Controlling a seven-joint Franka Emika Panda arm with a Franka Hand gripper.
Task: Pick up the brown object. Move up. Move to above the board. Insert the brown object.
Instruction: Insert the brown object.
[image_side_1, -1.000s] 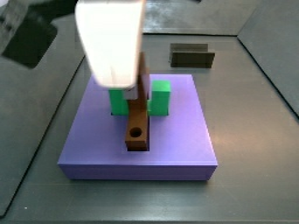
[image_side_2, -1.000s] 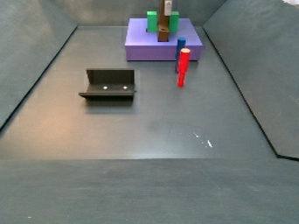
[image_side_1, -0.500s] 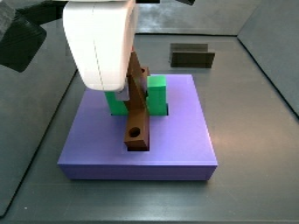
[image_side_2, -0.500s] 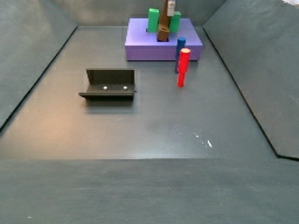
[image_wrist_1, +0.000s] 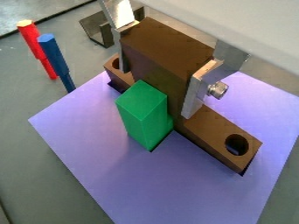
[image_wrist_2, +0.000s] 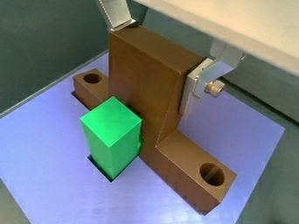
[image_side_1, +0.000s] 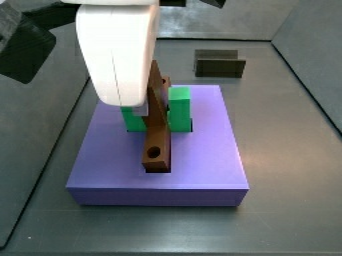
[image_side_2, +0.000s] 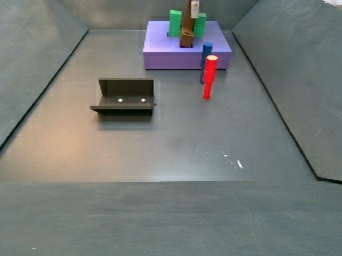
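Our gripper (image_wrist_2: 163, 48) sits over the board (image_wrist_2: 251, 144), jaws clamped on the brown object (image_wrist_2: 146, 83)'s upright cross part. That keeps the bar aligned with the groove beside the green block (image_wrist_2: 114, 133).

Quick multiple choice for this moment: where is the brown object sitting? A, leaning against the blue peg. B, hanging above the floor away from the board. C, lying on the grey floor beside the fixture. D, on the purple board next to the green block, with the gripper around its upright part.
D: in both wrist views the brown object rests in the board beside the green block, with the gripper fingers flanking its upright part.
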